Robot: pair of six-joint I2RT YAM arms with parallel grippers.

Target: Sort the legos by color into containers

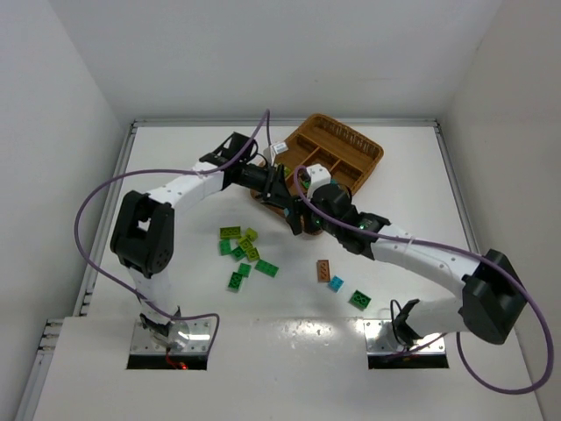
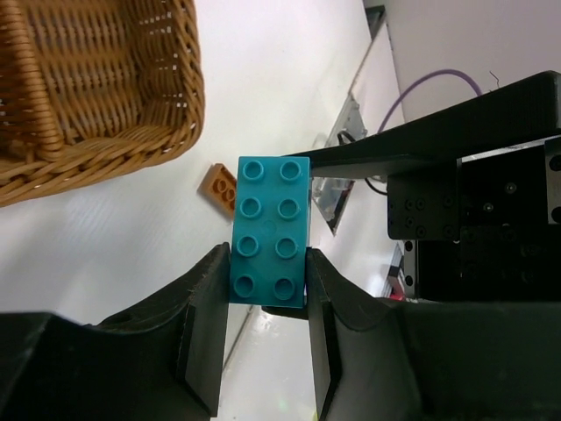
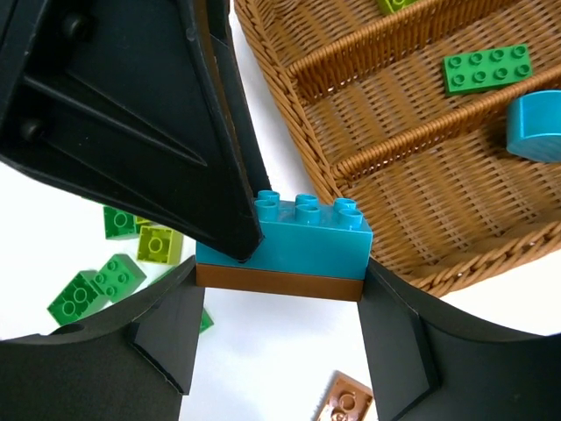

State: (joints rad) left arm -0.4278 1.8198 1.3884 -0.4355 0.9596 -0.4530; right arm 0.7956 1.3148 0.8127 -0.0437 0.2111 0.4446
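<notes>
White table (image 1: 412, 193); perhaps a small tag (image 1: 279, 147).

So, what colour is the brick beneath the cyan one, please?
A brown brick, clearest in the right wrist view.

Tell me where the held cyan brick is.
The cyan brick sits centre in the right wrist view, atop a brown brick, just left of the wicker tray.

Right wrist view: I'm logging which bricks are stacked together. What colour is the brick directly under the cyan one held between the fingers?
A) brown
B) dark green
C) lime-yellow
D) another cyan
A: a brown brick lies flush beneath the cyan brick, their long edges lined up.
</notes>
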